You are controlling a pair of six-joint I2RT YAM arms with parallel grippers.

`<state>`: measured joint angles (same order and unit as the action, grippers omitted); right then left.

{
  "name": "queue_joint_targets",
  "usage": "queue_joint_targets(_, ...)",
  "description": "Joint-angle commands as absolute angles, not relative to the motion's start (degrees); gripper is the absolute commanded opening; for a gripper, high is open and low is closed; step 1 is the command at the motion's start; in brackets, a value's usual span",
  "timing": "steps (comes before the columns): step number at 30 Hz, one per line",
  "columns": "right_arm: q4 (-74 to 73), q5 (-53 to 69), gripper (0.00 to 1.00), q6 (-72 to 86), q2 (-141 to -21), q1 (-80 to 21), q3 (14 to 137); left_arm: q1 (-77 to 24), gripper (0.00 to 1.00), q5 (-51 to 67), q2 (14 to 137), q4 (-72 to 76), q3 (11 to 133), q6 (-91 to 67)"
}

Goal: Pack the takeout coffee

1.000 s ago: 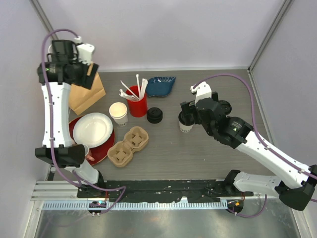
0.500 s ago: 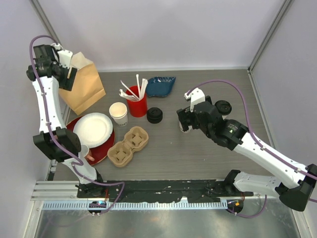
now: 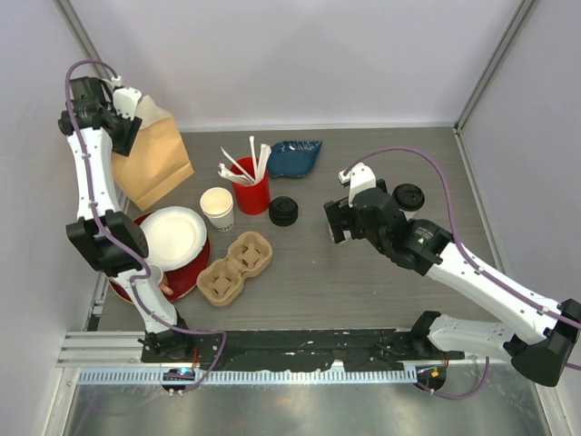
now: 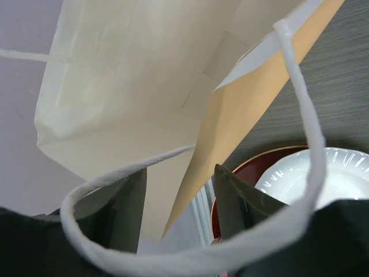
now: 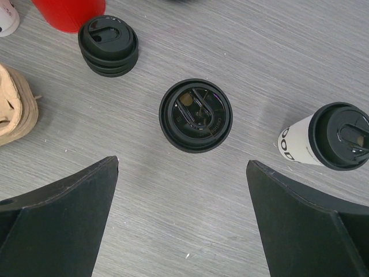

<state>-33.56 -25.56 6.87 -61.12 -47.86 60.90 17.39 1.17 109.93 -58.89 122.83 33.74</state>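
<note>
**Left fingers at the bag's mouth, right fingers wide over a lidded cup**

The grey bench (image 3: 300, 300) carried everything I could see. The brown paper bag (image 3: 156, 168) stood in its far left corner with its mouth open. My left gripper (image 3: 125, 123) was up at the top of that bag. In the wrist view its fingers (image 4: 128, 202) stood partly apart, with the bag's near wall running up through the gap. The white cord handle (image 4: 308, 115) looped across the gripper's body. I could not tell whether either finger touched the paper, and I saw nothing clamped.

My right gripper (image 5: 181, 164) hung with its fingers spread wide and held nothing. Below it one takeout coffee (image 5: 196, 115) stood upright just right of the bench's middle, with bare bench on both sides between it and the fingers. A second takeout coffee (image 5: 330, 137) sat apart from the first, nearer the right edge. A stack of black lids (image 5: 108, 45) lay toward the middle, just beside the red cup (image 5: 69, 11).
</note>
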Motion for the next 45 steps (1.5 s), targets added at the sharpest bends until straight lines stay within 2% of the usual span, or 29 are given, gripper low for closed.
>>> queue_joint_targets(1, -33.3, -26.1, 0.98, 8.6, -59.9, -47.6, 61.0, 18.0, 0.49, 3.8, 113.5, -63.7, 130.6, 34.2)
queue_joint_targets(2, -33.4, -26.2, 0.98, 8.7, -59.9, -47.7, 61.0, 18.1, 0.44, 4.3, 114.4, -67.1, 133.9, 34.0)
queue_joint_targets(3, -33.5, -26.1, 0.98, 8.8, -59.6, -47.7, 60.9, 18.1, 0.3, 4.4, 115.7, -68.5, 135.1, 34.0)
queue_joint_targets(6, -33.6, -26.5, 0.98, 9.1, -59.0, -47.6, 60.8, 18.2, 0.0, 3.8, 115.1, -69.3, 135.4, 33.1)
queue_joint_targets(13, -33.5, -26.7, 0.97, 9.6, -57.3, -47.6, 59.9, 18.1, 0.0, 0.4, 102.2, -58.8, 124.8, 30.7)
queue_joint_targets(20, -33.7, -28.2, 0.97, 11.6, -55.8, -47.6, 59.3, 17.6, 0.0, 9.5, 89.1, -51.5, 118.2, 29.4)
queue_joint_targets(25, -36.1, -37.3, 0.98, 16.5, -53.5, -47.0, 59.1, 14.0, 0.0, 11.1, 81.4, -48.0, 116.1, 23.1)
queue_joint_targets(29, -35.2, -34.6, 0.98, 16.8, -53.3, -41.3, 59.4, 4.9, 0.0, 8.7, 76.2, -49.5, 116.5, 22.4)
queue_joint_targets(33, -34.5, -27.5, 0.98, 13.4, -57.3, -32.6, 62.9, -8.2, 0.0, 8.6, 75.4, -55.0, 123.5, 17.7)
queue_joint_targets(36, -32.4, -22.6, 0.98, 11.9, -59.3, -26.9, 64.2, -13.1, 0.0, 14.8, 75.8, -61.8, 125.1, 12.6)
queue_joint_targets(40, -30.7, -19.5, 0.98, 10.3, -60.2, -22.5, 64.2, -23.8, 0.0, 16.3, 73.8, -67.6, 126.0, 12.0)
queue_joint_targets(45, -30.7, -17.1, 0.98, 9.5, -59.2, -18.1, 62.0, -29.4, 0.0, 24.8, 72.3, -74.4, 130.2, 12.9)
